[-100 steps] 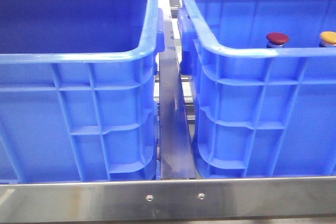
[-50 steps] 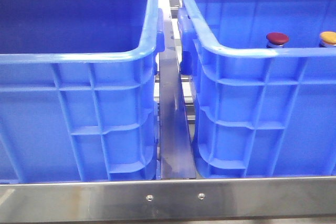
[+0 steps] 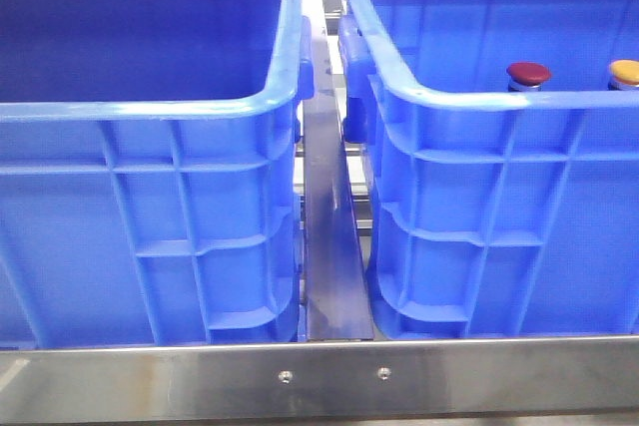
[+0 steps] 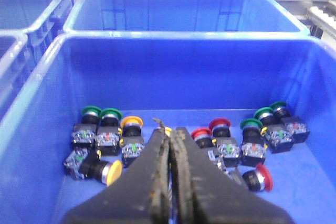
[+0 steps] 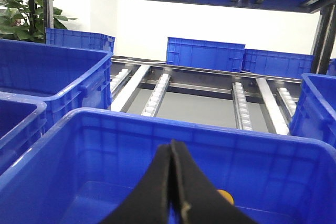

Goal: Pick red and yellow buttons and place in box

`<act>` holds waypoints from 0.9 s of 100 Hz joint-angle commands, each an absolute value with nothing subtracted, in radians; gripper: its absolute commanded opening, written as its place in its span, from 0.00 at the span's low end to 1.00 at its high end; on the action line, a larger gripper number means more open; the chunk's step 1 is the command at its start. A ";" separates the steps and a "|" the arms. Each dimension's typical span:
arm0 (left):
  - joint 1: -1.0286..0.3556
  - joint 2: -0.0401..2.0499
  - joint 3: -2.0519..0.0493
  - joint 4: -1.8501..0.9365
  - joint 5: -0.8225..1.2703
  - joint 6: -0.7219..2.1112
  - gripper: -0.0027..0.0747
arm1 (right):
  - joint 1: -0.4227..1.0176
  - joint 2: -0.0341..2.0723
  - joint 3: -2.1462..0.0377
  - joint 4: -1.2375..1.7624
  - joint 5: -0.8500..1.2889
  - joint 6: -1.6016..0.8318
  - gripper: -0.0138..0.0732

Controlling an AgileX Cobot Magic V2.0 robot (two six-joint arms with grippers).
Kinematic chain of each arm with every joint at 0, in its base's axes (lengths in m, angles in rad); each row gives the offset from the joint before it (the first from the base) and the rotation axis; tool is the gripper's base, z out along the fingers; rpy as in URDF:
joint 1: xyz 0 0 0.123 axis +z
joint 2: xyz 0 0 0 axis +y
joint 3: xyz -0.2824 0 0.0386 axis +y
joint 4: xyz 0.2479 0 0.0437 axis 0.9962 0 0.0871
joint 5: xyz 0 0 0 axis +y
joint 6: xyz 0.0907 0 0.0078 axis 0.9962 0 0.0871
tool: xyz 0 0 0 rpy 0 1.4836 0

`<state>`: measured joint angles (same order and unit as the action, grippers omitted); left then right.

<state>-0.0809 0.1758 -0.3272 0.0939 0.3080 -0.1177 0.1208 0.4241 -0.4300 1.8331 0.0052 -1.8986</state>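
In the front view a dark red button cap (image 3: 527, 73) and a yellow-orange cap (image 3: 625, 71) show over the near rim of the right blue crate (image 3: 479, 99). No gripper shows there. In the left wrist view my left gripper (image 4: 169, 132) is shut and empty above a blue crate (image 4: 173, 38) holding several buttons: yellow ones (image 4: 132, 122) (image 4: 113, 172), red ones (image 4: 219, 125) (image 4: 266, 177) and green ones (image 4: 91, 110). In the right wrist view my right gripper (image 5: 171, 146) is shut and empty above a crate (image 5: 210, 127); a yellow-orange cap (image 5: 224, 196) peeks out beside it.
The left blue crate (image 3: 150, 107) stands beside the right one, with a steel rail (image 3: 329, 246) between them and a steel bar (image 3: 329, 376) in front. More blue crates (image 5: 206, 54) and roller tracks (image 5: 157, 93) lie behind.
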 commanded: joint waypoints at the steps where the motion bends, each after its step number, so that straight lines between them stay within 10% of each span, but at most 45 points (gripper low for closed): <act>1: -0.086 0.102 -0.241 0.099 0.146 -0.126 0.01 | 0.120 0.427 -0.455 1.922 0.036 -1.897 0.04; 90: -0.084 -0.035 0.045 0.099 -0.082 -0.126 0.01 | 0.120 0.427 -0.455 1.922 0.036 -1.897 0.04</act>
